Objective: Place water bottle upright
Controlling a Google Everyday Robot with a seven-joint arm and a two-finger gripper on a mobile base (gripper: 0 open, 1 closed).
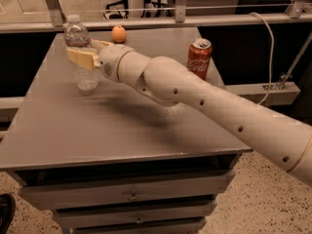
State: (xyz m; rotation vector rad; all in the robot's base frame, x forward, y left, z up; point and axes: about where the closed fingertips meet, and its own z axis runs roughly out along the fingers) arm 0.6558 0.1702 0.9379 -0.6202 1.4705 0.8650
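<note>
The water bottle (83, 57) is clear ribbed plastic with a white cap. It stands upright on the grey table (112, 126) near the far left. My gripper (83, 52) reaches in from the right at the bottle's mid-height, with its tan fingers (80, 57) on either side of the bottle's body. The near finger crosses in front of the bottle; the far finger shows just behind it. The white arm stretches across the table from the lower right.
A red Coca-Cola can (199, 58) stands upright at the far right of the table. A small orange (118, 33) sits at the back edge. A rail and a cable run behind the table. Drawers are under the tabletop.
</note>
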